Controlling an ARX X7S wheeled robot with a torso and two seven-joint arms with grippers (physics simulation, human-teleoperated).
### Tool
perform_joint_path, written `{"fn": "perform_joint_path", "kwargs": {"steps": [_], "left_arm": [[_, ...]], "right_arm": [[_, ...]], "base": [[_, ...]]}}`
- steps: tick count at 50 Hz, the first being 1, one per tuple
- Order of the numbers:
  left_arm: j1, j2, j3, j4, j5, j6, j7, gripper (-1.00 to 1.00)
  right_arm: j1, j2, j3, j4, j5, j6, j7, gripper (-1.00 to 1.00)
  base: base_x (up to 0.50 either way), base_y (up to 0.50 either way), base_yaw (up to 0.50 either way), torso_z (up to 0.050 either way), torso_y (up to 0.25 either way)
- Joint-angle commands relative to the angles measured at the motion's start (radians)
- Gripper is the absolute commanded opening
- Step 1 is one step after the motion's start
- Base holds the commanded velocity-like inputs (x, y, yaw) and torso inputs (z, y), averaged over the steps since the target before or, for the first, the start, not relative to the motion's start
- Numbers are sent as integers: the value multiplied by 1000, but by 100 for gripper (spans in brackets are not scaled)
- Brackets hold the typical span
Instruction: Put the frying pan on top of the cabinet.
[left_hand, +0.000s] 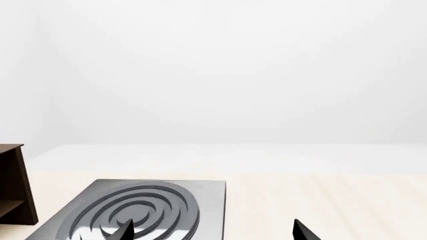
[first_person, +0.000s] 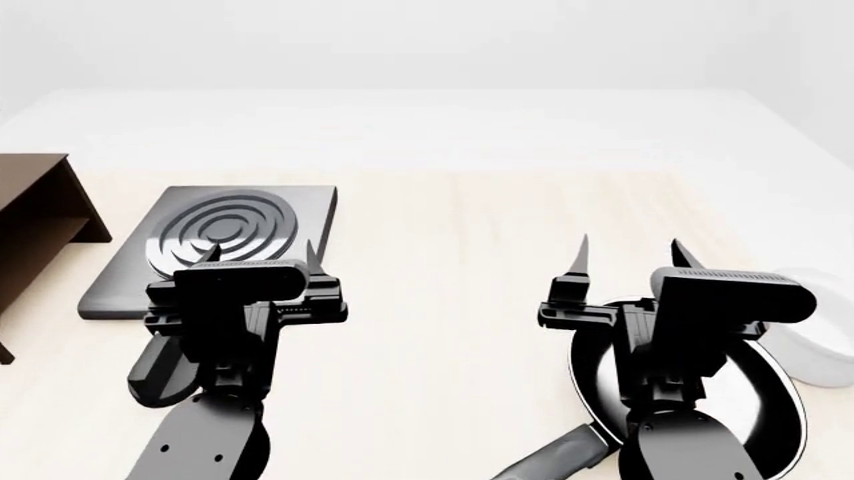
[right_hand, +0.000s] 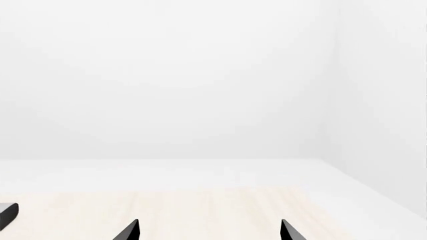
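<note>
A pale wooden desk (first_person: 454, 250) was set against white walls. The cabinet (first_person: 34, 215) stood far to the left of the frying pan (first_person: 767, 400), which lay beneath the nearer right gripper (first_person: 627, 260), handle toward the robot. Both the right and the left gripper (first_person: 260, 260) were held spread, empty.

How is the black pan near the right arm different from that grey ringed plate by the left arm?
The frying pan is round and glossy black with a pale rim; the burner plate is square, flat and grey with raised concentric rings. The frying pan has a long handle, while the burner plate has none. The frying pan lies mostly hidden beneath the right gripper; the burner plate lies mostly in plain view ahead of the left gripper. Both rest on the pale wooden table.
</note>
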Motion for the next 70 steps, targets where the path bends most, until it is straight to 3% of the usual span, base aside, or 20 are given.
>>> {"fn": "perform_joint_path", "kwargs": {"steps": [1,12,14,16,17,21,23,29,36,40,48,60,70], "left_arm": [[-3,-8,2,-2,-15,1,-8,100],[13,-27,27,82,-76,-106,26,100],[29,-61,85,143,-51,-157,32,100],[39,-72,77,221,-130,-274,81,100],[32,-83,75,269,-179,-402,96,100],[24,-166,109,388,-295,-511,227,100],[-29,-177,71,441,-419,-682,293,100],[-127,-162,21,437,-551,-886,352,100],[-177,-173,70,442,-613,-964,382,100],[-185,-191,176,431,-583,-940,359,100],[-207,-160,251,413,-640,-1005,348,100],[-245,-148,365,339,-755,-999,189,100],[-287,-78,411,223,-803,-990,98,100]], "right_arm": [[1,0,6,6,14,0,9,100],[-1,9,14,-17,26,9,17,100],[-2,10,19,-23,32,12,17,100],[-2,11,20,-24,35,14,18,100],[-2,12,19,-23,34,14,18,100],[-2,16,13,-27,36,16,19,100],[-4,18,14,-38,37,20,21,100],[-5,22,10,-39,39,20,23,100],[-5,25,10,-39,45,21,25,100],[-7,27,5,-39,43,18,28,100],[-5,30,-6,-35,43,16,32,100],[-3,35,-21,-34,41,15,39,100],[-2,39,-23,-29,46,11,41,100]], "base": [[0,0,0,0,0],[0,0,0,0,0],[0,0,0,0,0],[0,0,0,0,0],[0,0,0,0,0],[0,0,0,0,0],[0,0,0,0,0],[0,0,0,0,0],[0,0,0,0,0],[0,0,0,0,0],[0,0,0,0,0],[0,0,0,0,0],[0,0,0,0,0]]}}
